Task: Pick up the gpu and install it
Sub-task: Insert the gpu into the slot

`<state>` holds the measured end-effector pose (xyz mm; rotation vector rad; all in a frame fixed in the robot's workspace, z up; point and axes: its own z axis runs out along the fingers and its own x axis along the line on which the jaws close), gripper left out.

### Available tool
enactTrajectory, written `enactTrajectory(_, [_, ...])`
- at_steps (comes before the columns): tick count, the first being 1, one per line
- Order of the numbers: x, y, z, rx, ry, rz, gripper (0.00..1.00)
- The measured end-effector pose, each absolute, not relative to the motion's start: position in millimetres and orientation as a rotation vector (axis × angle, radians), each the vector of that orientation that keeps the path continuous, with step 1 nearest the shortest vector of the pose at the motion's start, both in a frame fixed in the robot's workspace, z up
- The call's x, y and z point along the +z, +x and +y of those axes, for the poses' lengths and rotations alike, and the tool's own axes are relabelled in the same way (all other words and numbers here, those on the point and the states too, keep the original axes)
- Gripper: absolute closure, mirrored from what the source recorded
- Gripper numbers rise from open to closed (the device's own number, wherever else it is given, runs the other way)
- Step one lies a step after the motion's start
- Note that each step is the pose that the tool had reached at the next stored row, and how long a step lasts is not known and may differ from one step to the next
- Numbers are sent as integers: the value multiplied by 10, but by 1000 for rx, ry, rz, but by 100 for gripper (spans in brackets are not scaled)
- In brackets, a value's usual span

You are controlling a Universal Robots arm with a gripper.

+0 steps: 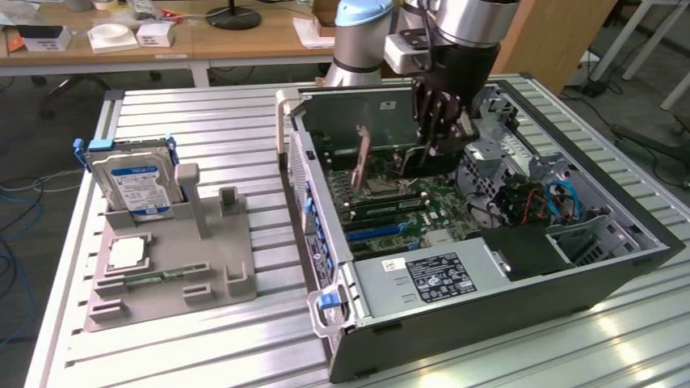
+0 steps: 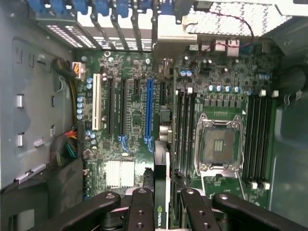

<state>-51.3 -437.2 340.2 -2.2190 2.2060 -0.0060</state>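
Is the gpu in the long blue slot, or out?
Out. The gpu is clamped edge-on in the claw; the long blue slot lies empty.

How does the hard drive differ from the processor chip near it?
The hard drive stands upright; the processor chip lies flat. The hard drive is larger and oblong; the chip small and square. The hard drive has a blue-white label; the chip is plain. Both are silvery, on the grey holder.

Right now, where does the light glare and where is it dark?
Exterior view: light glares off the table ribs beside the case, which is dim inside. Wrist view: the perforated panel washes out white, while the gpu between the fingers looks dark.
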Motion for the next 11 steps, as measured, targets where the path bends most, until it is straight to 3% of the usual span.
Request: enactTrajectory(11, [3373, -576, -4409, -4, -2176, 2247, 74])
